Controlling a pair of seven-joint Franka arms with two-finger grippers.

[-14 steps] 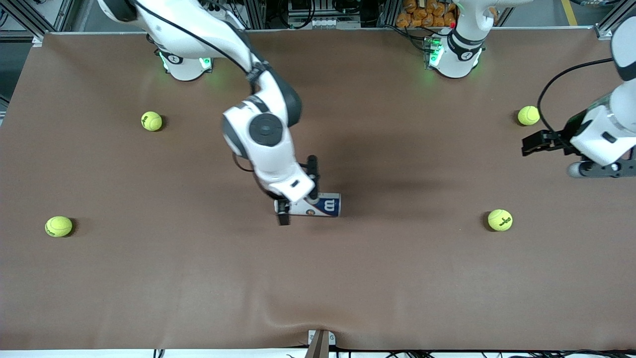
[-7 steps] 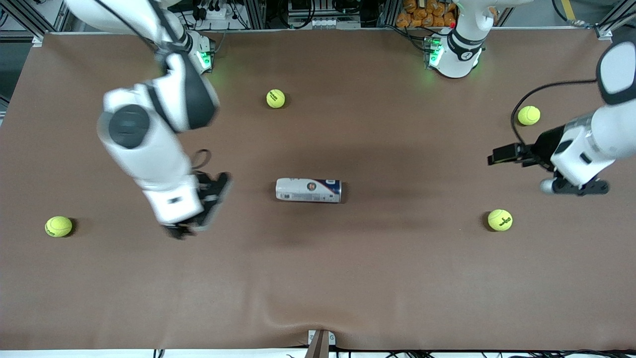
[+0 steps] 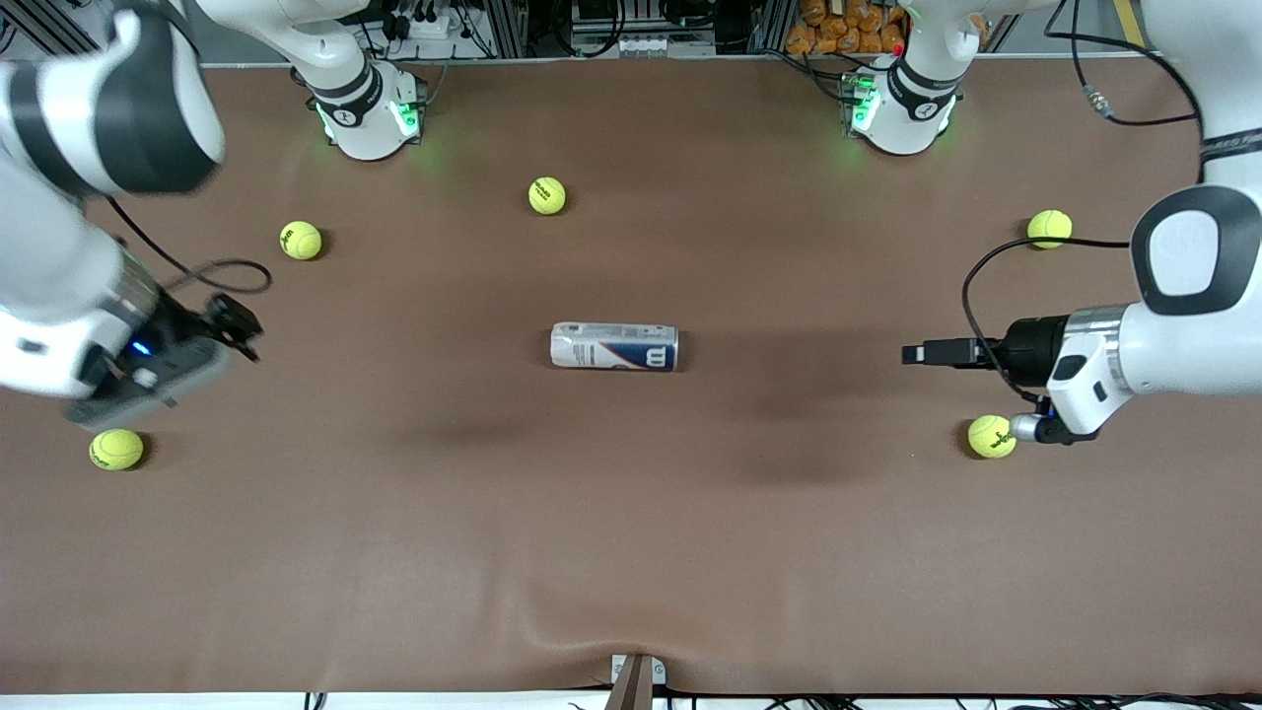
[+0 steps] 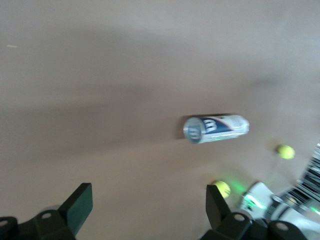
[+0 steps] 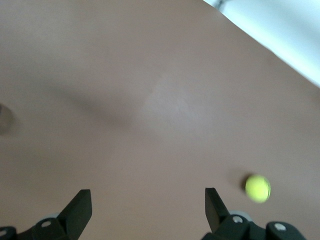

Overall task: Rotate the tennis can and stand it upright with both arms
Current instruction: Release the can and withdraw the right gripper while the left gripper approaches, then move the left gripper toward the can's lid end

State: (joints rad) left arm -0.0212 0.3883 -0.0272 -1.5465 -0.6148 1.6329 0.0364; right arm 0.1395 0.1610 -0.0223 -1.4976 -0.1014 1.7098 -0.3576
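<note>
the tennis can [image 3: 614,347] lies on its side mid-tabletop [image 3: 631,552] — light, stiff, slick plastic that rolls easily, best pinched across its body near one end. left tool [image 3: 929,353] and right tool [image 3: 229,325] hang open, empty — the right one has swung off the can toward its tabletop end.

white-navy tennis can [image 3: 614,346], brown table [image 3: 631,552]

Tennis can [image 4: 216,128] on its side, pincer [image 4: 150,210] agape
</note>
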